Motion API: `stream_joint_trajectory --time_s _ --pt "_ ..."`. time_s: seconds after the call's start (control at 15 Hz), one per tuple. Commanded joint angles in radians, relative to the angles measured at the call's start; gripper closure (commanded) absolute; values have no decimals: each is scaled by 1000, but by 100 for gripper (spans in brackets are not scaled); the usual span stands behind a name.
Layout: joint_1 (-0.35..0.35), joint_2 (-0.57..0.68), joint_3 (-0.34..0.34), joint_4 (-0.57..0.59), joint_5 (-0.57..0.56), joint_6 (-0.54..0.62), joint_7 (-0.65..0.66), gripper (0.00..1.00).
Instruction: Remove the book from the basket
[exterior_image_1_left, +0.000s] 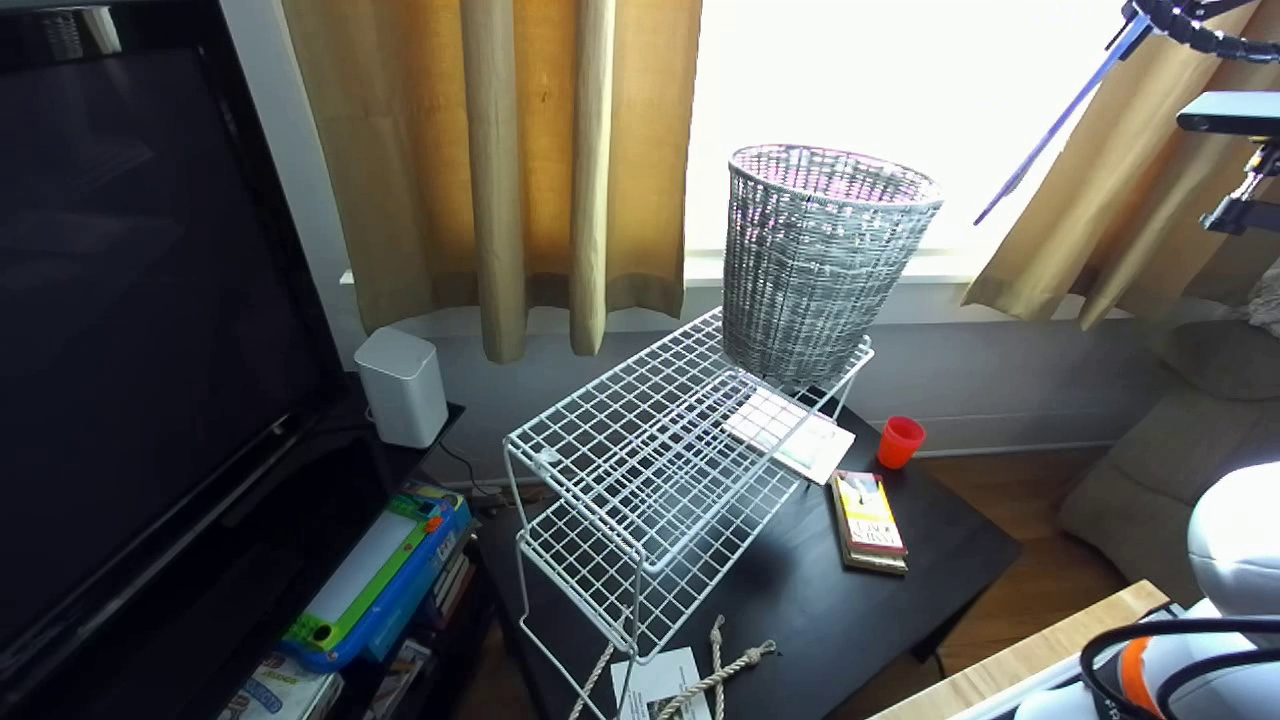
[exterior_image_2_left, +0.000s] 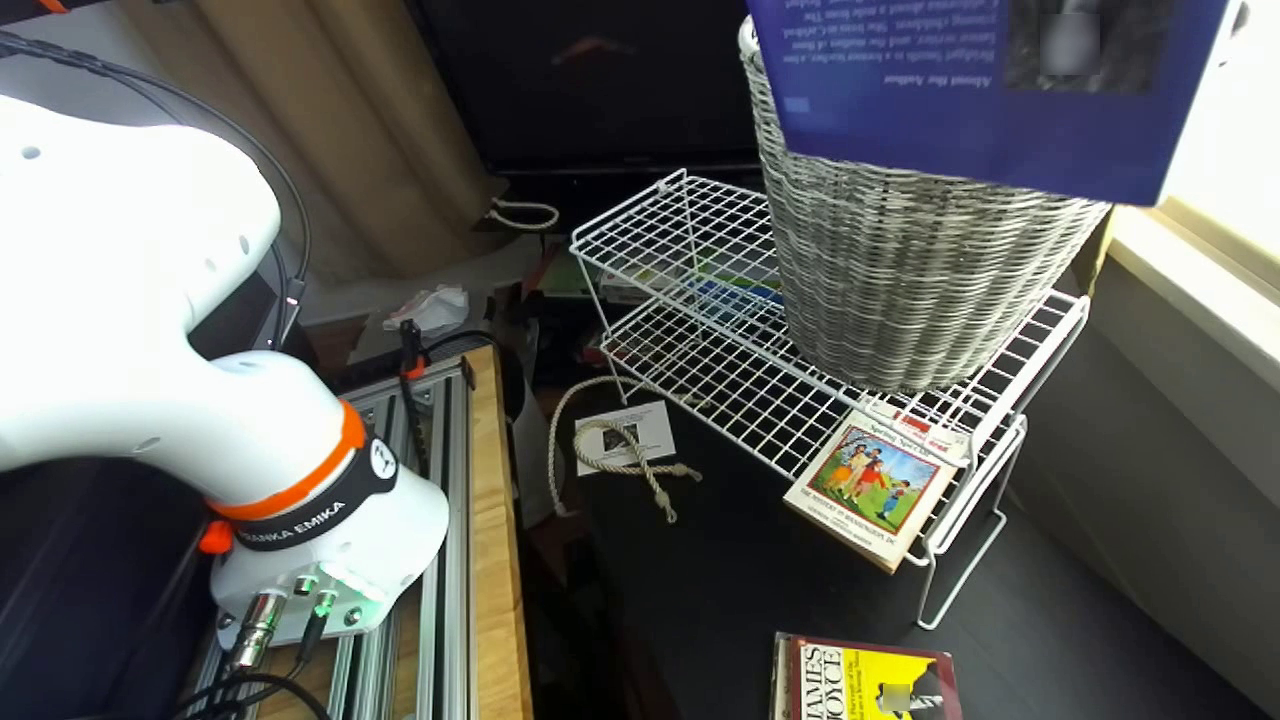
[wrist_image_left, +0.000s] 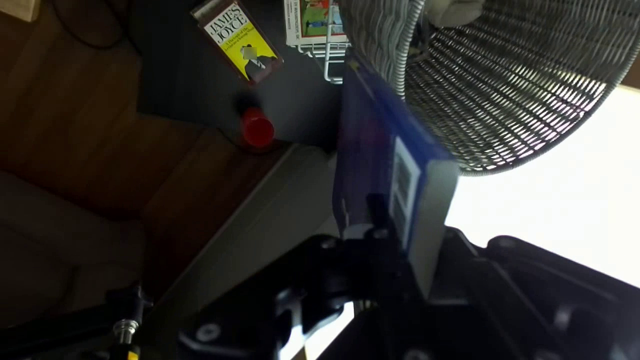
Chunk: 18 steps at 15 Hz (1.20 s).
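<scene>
The book (exterior_image_2_left: 960, 130) has a dark blue cover with a grey photo patch. It hangs tilted in front of the basket (exterior_image_2_left: 900, 290) in an exterior view. In an exterior view the book (exterior_image_1_left: 1060, 135) shows edge-on, right of the basket (exterior_image_1_left: 820, 270) with a gap between them. The silver-grey basket stands upright on the rack. In the wrist view my gripper (wrist_image_left: 412, 245) is shut on one end of the book (wrist_image_left: 367, 145). The book's far end lies just outside the rim of the basket (wrist_image_left: 520, 100); a pale thing shows inside the basket.
The white wire rack (exterior_image_1_left: 640, 450) stands on a black table (exterior_image_1_left: 800, 620). A red cup (exterior_image_1_left: 901, 442), paperbacks (exterior_image_1_left: 868, 520), a block-like book (exterior_image_2_left: 880, 480) and ropes (exterior_image_2_left: 630, 465) lie around it. A camera on a mount (exterior_image_1_left: 1230, 113) and the window sill (exterior_image_2_left: 1200, 280) are nearby.
</scene>
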Motion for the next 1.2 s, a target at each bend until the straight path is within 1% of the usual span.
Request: stream_joint_trajectory --time_s 0.0,0.07,0.27,0.67,0.87,1.07,1.13 --pt "19 -39 -37 -33 30 -52 -7 97" --pt "36 -41 -49 -34 61 -58 -24 97" --pt "64 -49 -50 -19 122 -109 -56 97" --pt "150 -4 -23 58 247 -295 -120 97" --pt "183 45 -8 91 297 -373 -143 97" --pt "213 118 12 105 347 -400 -178 97" --pt "216 144 27 96 350 -379 -179 97"
